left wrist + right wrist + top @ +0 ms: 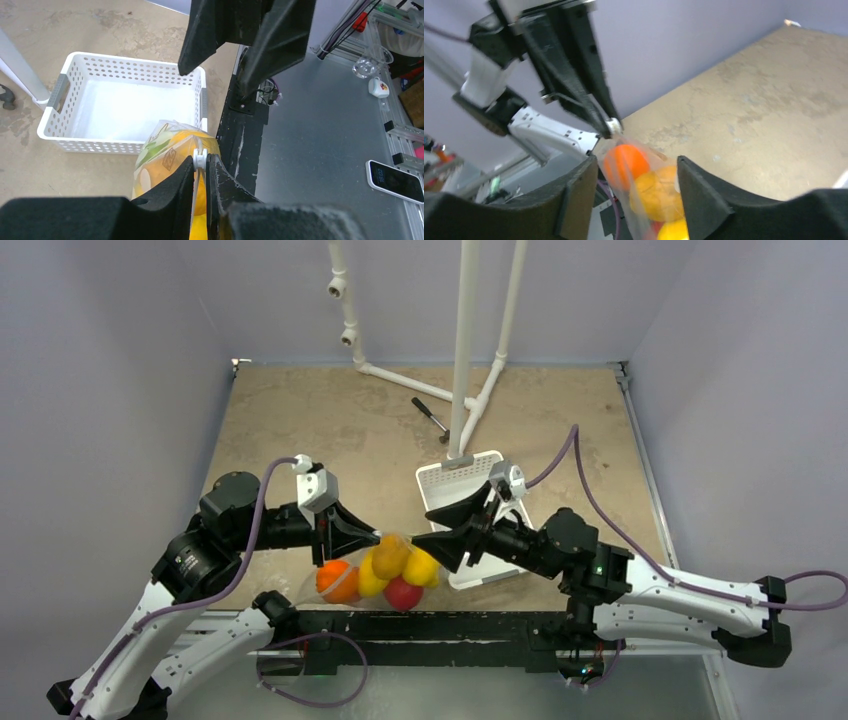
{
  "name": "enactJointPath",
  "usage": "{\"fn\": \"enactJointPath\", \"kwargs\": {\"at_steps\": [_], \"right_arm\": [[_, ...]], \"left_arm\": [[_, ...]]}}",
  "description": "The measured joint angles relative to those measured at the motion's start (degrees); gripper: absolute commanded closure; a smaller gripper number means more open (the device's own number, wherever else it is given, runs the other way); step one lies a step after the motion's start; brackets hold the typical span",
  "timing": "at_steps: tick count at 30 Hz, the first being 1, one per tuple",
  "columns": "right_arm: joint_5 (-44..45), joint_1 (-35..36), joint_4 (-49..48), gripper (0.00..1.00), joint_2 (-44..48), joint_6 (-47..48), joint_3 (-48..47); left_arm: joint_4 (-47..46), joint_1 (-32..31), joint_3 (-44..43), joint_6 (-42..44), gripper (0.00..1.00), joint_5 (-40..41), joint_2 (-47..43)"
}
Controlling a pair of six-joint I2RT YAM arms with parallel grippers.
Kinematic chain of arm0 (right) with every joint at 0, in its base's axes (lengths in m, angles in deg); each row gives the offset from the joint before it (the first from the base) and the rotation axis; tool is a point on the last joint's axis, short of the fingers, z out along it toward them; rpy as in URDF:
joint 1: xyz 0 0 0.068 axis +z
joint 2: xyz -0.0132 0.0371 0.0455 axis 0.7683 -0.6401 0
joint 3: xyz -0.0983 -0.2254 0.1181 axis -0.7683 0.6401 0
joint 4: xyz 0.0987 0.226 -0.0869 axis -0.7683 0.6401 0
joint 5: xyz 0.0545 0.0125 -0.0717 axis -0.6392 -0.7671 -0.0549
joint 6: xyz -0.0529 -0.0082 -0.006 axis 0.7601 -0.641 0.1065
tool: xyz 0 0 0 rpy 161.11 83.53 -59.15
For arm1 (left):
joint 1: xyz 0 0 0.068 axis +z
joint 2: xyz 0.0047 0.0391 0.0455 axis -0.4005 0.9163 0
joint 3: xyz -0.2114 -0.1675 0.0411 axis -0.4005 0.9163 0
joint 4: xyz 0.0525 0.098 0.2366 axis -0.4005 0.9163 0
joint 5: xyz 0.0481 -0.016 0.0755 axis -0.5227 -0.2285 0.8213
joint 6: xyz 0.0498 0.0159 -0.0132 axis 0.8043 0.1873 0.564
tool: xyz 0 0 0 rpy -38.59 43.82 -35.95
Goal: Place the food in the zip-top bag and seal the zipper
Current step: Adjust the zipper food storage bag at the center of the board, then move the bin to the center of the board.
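The zip-top bag hangs over the table's near edge, full of the food: an orange, yellow pieces and a red apple. My left gripper is shut on the zipper's white slider at the bag's top. In the left wrist view the bag shows yellow and orange fruit just beyond my left gripper. My right gripper stands open beside the bag. In its own view the bag hangs between the spread fingers of my right gripper without touching them.
A white perforated basket sits empty behind the right gripper, also in the left wrist view as the basket. A white pipe frame and a small dark tool stand further back. A phone and a mug lie beyond the table's edge.
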Motion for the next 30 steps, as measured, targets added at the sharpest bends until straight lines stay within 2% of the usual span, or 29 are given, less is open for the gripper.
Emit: {"fn": "enactJointPath", "kwargs": {"at_steps": [5,10,18,30], "right_arm": [[11.30,-0.33,7.41,0.33,0.13,-8.74,-0.04],[17.29,-2.99,16.13,0.33,-4.94,-15.69,-1.60],[16.52,-11.63,19.93,0.35,-14.62,-18.14,-2.78],[12.11,-14.99,19.76,0.42,-28.26,-16.13,-3.52]], "left_arm": [[0.04,0.00,0.00,0.24,1.00,0.70,-0.46],[0.11,0.00,0.00,0.68,1.00,0.83,-0.90],[0.85,0.00,0.00,1.03,1.00,0.68,-1.22],[1.92,0.00,0.00,1.03,1.00,-0.07,-1.79]]}}
